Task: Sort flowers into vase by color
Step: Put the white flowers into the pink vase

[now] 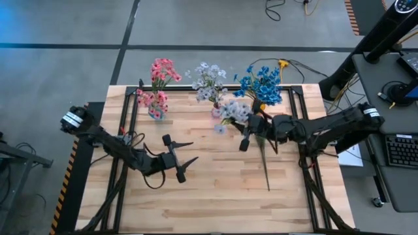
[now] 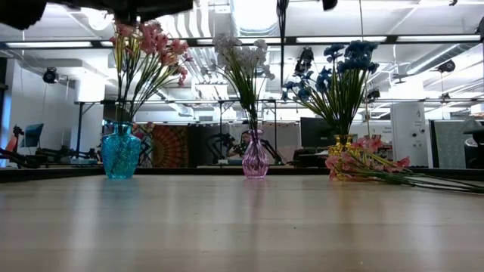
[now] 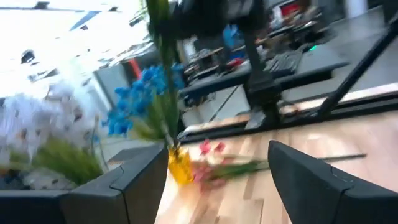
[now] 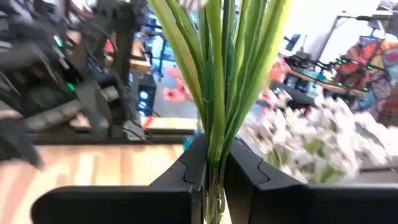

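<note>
Gripping green stems (image 4: pixel 217 93), right pincer (image 4: pixel 213 168) clamped; blossoms beyond fingertips.

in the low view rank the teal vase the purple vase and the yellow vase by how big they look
1. Teal vase, clearly largest.
2. Purple vase.
3. Yellow vase, but pink flowers hide its lower part, so this place is unsure.

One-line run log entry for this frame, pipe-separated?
left gripper: open, empty, mid-table | right gripper: shut on pale spray's stems | pink spray: lying on table by yellow vase
</note>
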